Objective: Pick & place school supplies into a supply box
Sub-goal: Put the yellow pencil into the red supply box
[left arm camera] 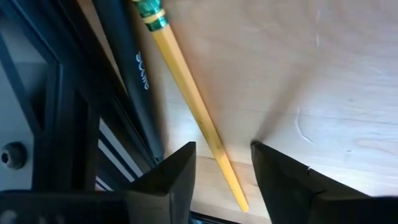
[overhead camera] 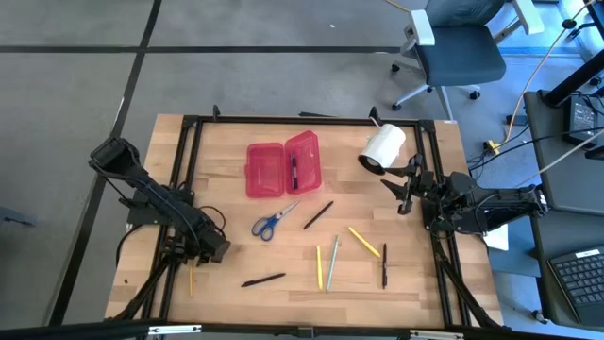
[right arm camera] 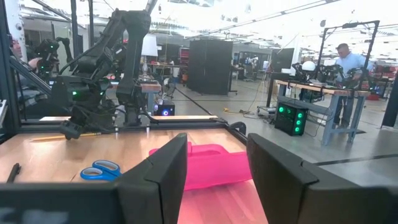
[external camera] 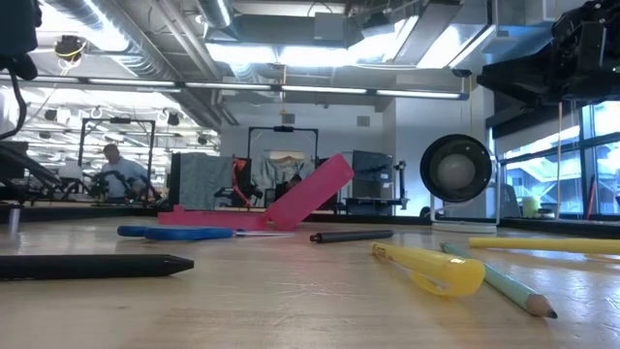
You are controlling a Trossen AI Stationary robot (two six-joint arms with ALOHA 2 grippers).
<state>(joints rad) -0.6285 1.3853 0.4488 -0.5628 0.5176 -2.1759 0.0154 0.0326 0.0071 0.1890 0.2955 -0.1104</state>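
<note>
Left wrist view shows the left gripper (left arm camera: 222,168) low over the wooden table (overhead camera: 226,189), its two dark fingers (left arm camera: 171,177) spread apart, with a yellow pencil (left arm camera: 193,106) lying between them; the fingers do not press it. From above, this gripper (overhead camera: 209,249) is at the near left corner of the table, and the pencil (overhead camera: 191,280) lies just beside the black frame rail.

Near the front edge lie more school supplies: a black pen (overhead camera: 263,280), a yellow and a green pencil (overhead camera: 332,263), a yellow marker (overhead camera: 363,241) and another black pen (overhead camera: 384,265). A little farther are the blue-handled scissors (overhead camera: 271,223) and a dark pen (overhead camera: 318,214).

Farther still, the red-pink supply box (overhead camera: 283,168) lies open, one pen in its right half.

At the right edge the right gripper (overhead camera: 408,189) hovers with spread fingers holding nothing, near the white lamp (overhead camera: 382,146).
</note>
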